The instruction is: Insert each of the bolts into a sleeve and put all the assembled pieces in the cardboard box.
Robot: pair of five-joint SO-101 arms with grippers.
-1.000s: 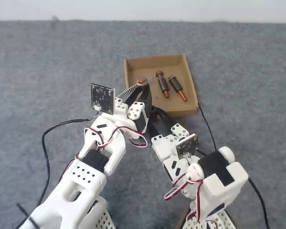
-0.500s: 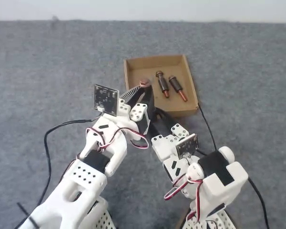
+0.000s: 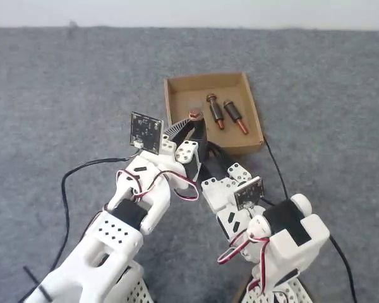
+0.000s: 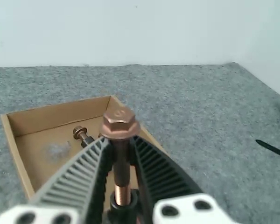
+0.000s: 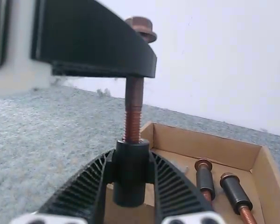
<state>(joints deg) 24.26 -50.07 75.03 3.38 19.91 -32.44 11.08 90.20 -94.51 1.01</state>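
My left gripper (image 4: 119, 142) is shut on a copper bolt (image 4: 120, 123) just under its hex head, holding it upright. The bolt's threaded end enters a black sleeve (image 5: 130, 170), and my right gripper (image 5: 130, 158) is shut on that sleeve. From above, the bolt head (image 3: 194, 115) and both grippers sit at the near edge of the cardboard box (image 3: 205, 79). Two assembled pieces (image 3: 215, 111) (image 3: 235, 117) lie inside the box, also seen as sleeved bolts (image 5: 205, 177) (image 5: 235, 193).
Grey carpet (image 3: 63, 88) covers the table around the box. Both white arms crowd the near middle, with a cable (image 3: 66, 189) looping on the left and another cable (image 3: 275, 167) on the right of the box.
My left gripper has shifted slightly right and nearer with the bolt, bringing it down toward the sleeve. The right arm has stayed still.
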